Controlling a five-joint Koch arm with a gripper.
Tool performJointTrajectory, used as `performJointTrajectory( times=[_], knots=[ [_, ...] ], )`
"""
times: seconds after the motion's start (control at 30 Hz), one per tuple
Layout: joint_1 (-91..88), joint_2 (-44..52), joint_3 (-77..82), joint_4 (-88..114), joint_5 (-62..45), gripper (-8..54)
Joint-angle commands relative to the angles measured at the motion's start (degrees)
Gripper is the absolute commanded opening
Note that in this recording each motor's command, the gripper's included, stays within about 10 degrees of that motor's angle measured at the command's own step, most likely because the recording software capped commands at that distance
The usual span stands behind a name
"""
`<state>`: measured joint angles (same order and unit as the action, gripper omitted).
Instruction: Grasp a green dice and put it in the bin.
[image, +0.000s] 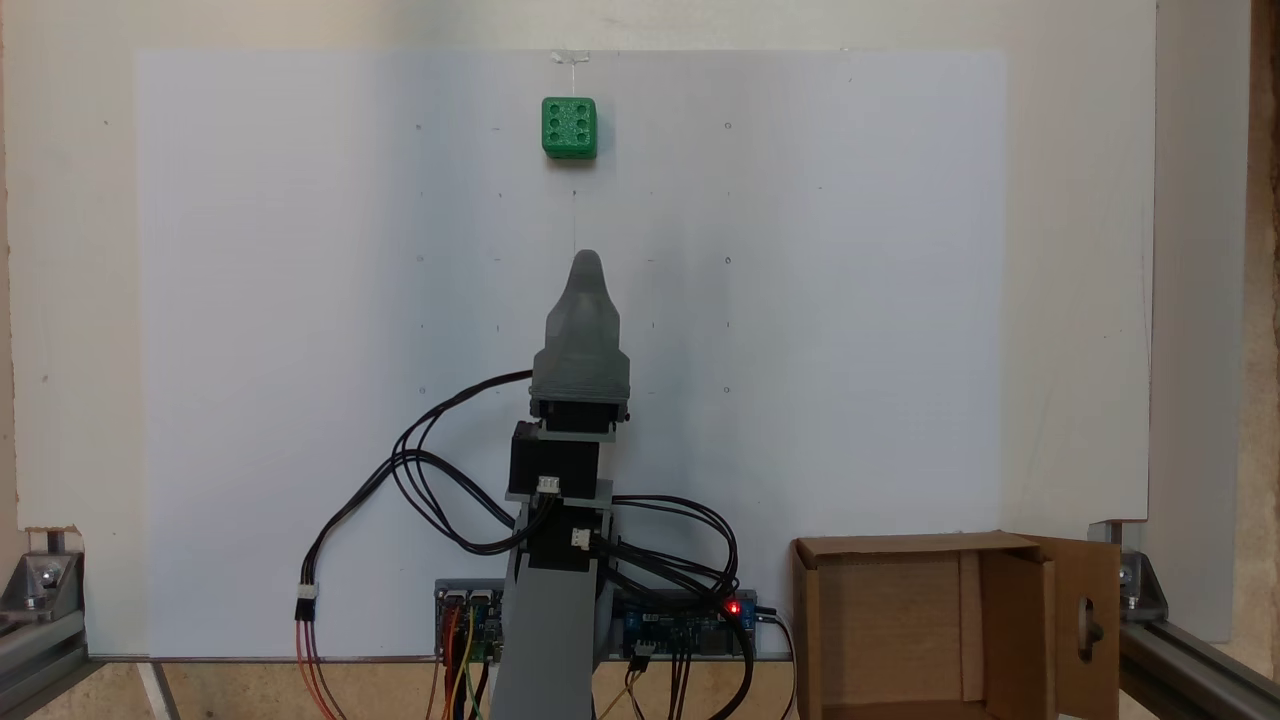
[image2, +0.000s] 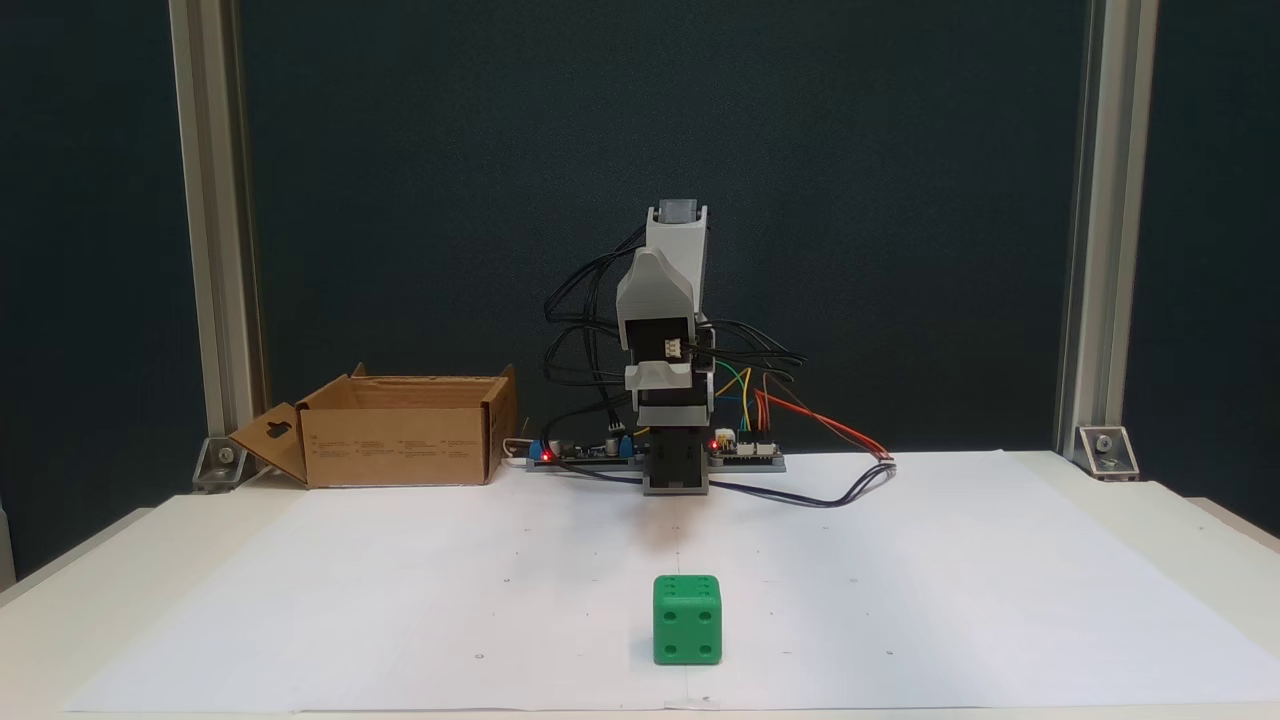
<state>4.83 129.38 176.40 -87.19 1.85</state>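
Observation:
The green dice (image: 569, 127) sits on the white paper sheet, far out from the arm's base, six pips up; in a fixed view from the front the dice (image2: 687, 619) is nearest the camera. My gripper (image: 587, 262) is raised over the sheet's middle, pointing toward the dice and well short of it. It reads as one tapered grey shape, one jaw over the other, so its state is unclear. From the front the gripper (image2: 657, 285) reaches out in front of the base. The bin (image: 900, 547), an open brown cardboard box, stands beside the base (image2: 400, 445).
Black and coloured cables (image: 420, 470) loop around the base and controller boards (image2: 745, 452). Aluminium frame posts (image2: 208, 230) stand at the table corners. The bin's slotted flap (image: 1085, 625) hangs open outward. White paper (image: 300, 350) covers the tabletop.

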Motion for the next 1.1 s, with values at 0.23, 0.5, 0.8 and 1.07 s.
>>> performJointTrajectory(
  times=[0.23, 0.5, 0.8, 1.07],
  knots=[
    [0.0, 6.2, 1.8, -2.5, -2.4, 42.6],
    [0.0, 6.1, -15.3, 26.3, -2.3, 43.1],
    [-0.3, 6.0, -31.1, 61.4, -2.2, 43.9],
    [-3.1, -3.4, -46.0, 91.8, -1.9, 42.2]
  ],
)
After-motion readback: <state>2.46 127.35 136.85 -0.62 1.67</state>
